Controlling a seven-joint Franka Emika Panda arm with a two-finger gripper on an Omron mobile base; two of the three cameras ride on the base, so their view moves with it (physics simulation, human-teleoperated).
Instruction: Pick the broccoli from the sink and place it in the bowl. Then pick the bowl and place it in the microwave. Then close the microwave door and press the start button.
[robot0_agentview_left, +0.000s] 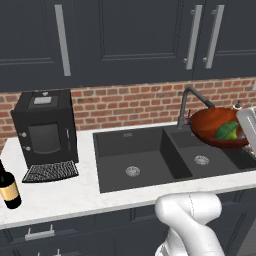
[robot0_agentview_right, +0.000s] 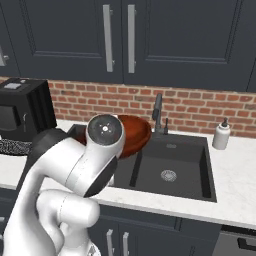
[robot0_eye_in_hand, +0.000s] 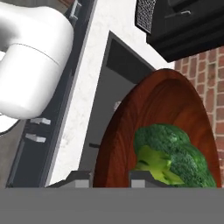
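Brick-backed kitchen desk (robot0_agentview_left: 60, 192): the bowl (robot0_agentview_left: 216, 126), tilted above the sink (robot0_agentview_left: 150, 160) with the broccoli (robot0_agentview_left: 227, 130) inside, is pinched at its rim by the end effector (robot0_eye_in_hand: 109, 178). Rigid and probably slick, it likely needs level carrying.

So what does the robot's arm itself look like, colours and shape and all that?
The arm is glossy white, built from fat rounded segments with dark charcoal joints. One joint ends in a round, shiny dark grey cap with a small pale dot at its centre. The gripper has two small dark grey finger tips. No cables or markings show.
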